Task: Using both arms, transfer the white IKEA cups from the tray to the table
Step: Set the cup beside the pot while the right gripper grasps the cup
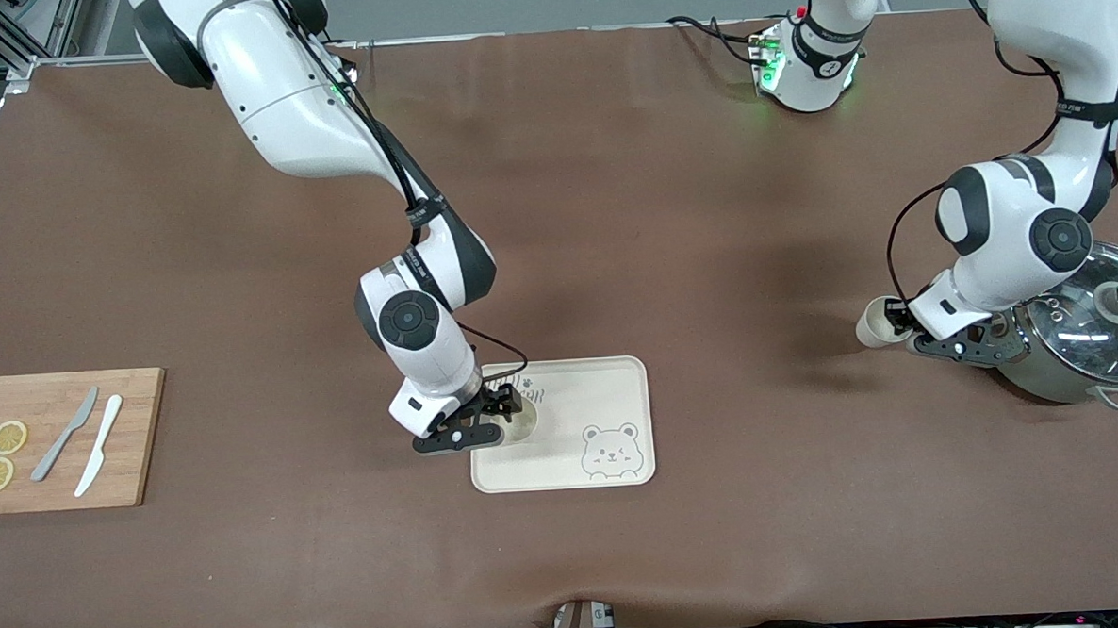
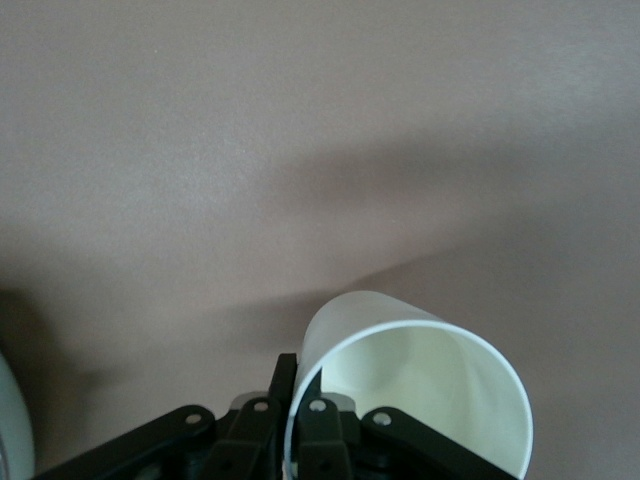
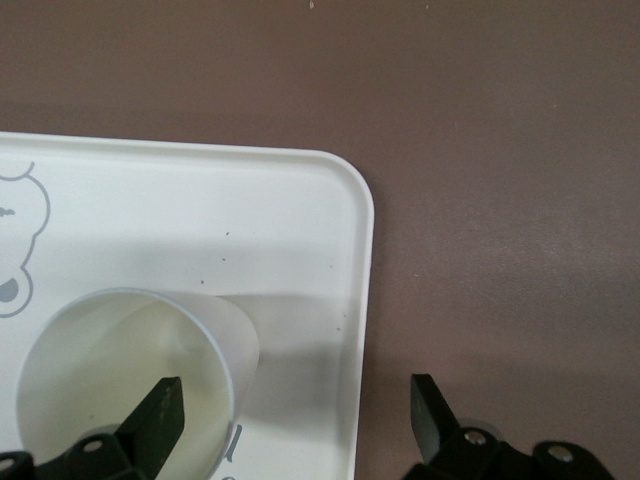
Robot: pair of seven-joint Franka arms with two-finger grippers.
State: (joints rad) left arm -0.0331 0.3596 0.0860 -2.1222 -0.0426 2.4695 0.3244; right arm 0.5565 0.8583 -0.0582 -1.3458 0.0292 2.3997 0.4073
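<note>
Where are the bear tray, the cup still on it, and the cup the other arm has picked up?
Tray (image 1: 609,387): front view, bare surface.
Cup on tray (image 3: 120,390): right wrist view, inner wall.
Lifted cup (image 2: 440,390): left wrist view, inside wall.

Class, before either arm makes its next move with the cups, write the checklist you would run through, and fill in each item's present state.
1. Left gripper shut on a white cup: ok.
2. That cup off the tray, over bare table beside the steel pot: ok.
3. That cup upright: not ok, it is tilted.
4. Right gripper open at the second cup: ok.
5. Its fingers straddle that cup's wall, one inside the rim, one outside: ok.
6. Second cup standing on the tray: ok.
</note>
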